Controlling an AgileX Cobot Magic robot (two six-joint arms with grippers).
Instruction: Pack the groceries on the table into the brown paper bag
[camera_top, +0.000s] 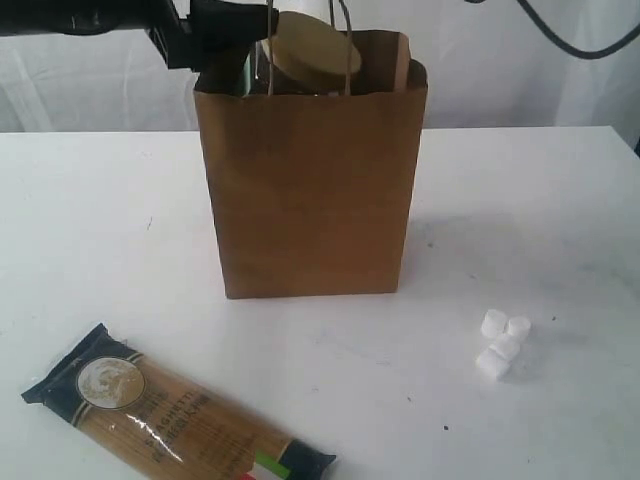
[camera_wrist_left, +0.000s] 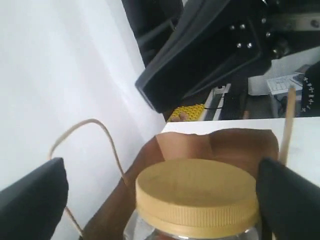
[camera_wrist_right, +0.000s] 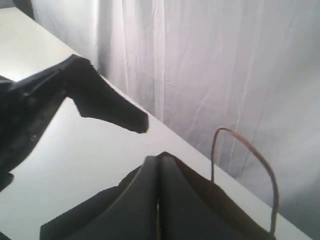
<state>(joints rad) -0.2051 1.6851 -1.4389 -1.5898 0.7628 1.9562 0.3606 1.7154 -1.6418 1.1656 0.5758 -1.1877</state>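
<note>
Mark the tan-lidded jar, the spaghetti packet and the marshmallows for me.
tan-lidded jar (camera_wrist_left: 197, 192), left wrist view, top of its lid.
spaghetti packet (camera_top: 165, 410), exterior view, middle of the wrapper.
marshmallows (camera_top: 505, 345), exterior view, middle piece of the cluster.

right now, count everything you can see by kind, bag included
bag: 1
nut jar: 1
spaghetti packet: 1
marshmallows: 4
total: 7
</note>
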